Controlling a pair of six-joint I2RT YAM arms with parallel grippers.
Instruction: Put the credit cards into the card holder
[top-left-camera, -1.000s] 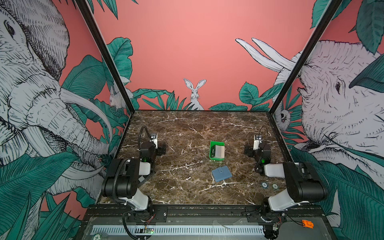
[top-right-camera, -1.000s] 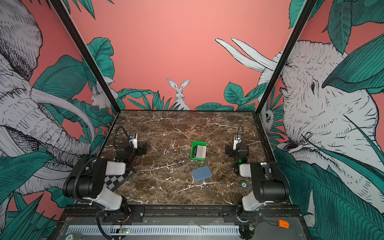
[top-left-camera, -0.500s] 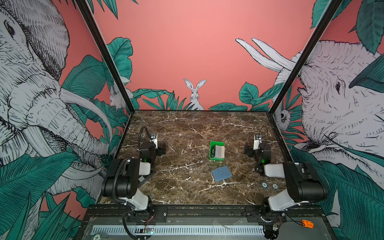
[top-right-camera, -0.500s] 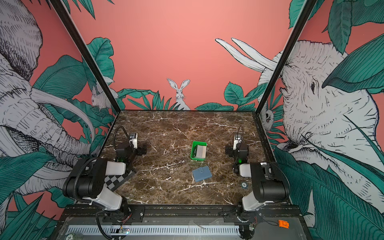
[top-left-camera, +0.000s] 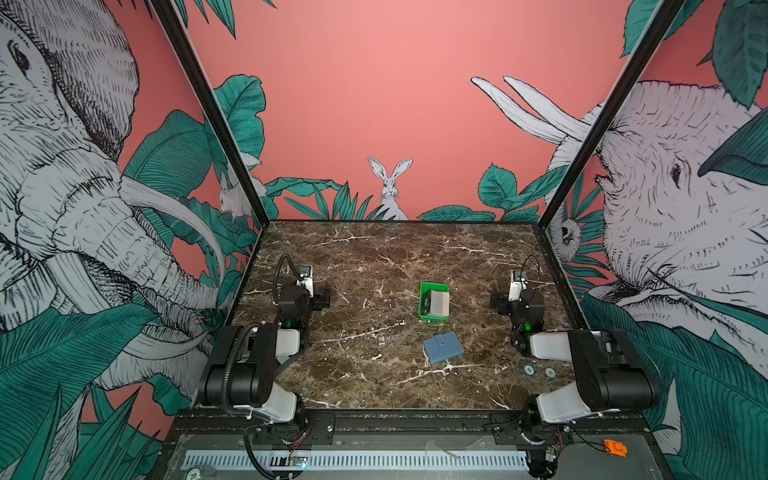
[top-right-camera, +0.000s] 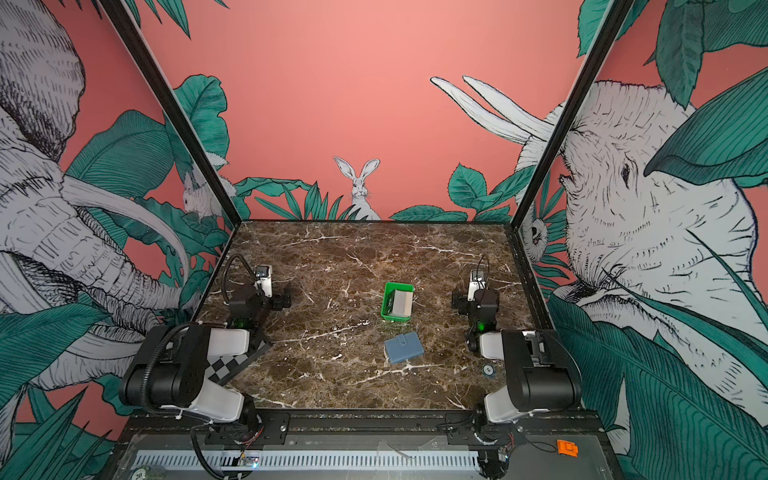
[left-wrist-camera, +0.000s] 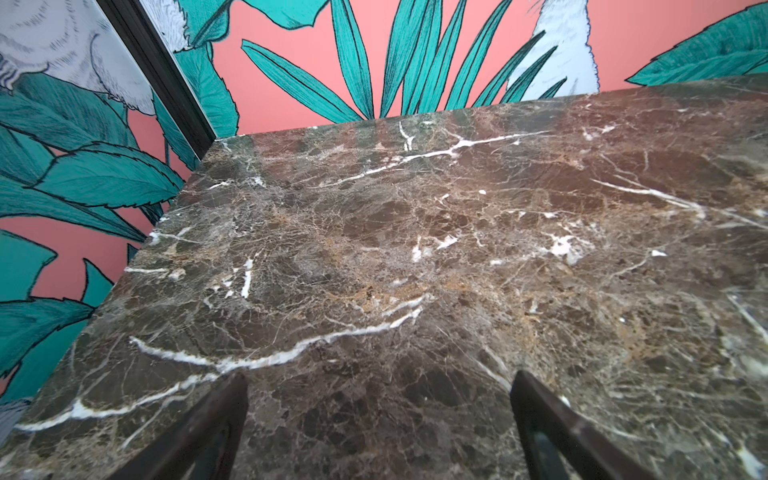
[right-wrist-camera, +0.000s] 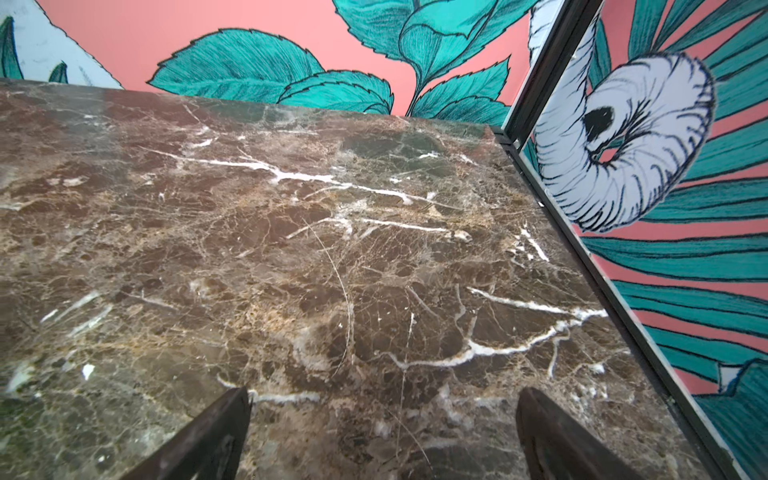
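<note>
The credit cards stand on edge in a small green tray right of the table's middle, with a pale grey one in front and a dark one beside it. The card holder, slate-blue with its snap tab folded over, lies shut just in front of the tray. My left gripper hangs open over bare marble at the left, far from both. At the right my right gripper is also open, with nothing between its fingers.
Two small round tokens lie on the marble near the right arm's base. A checkerboard patch sits by the left arm's base. Painted walls with black corner posts close the table on three sides.
</note>
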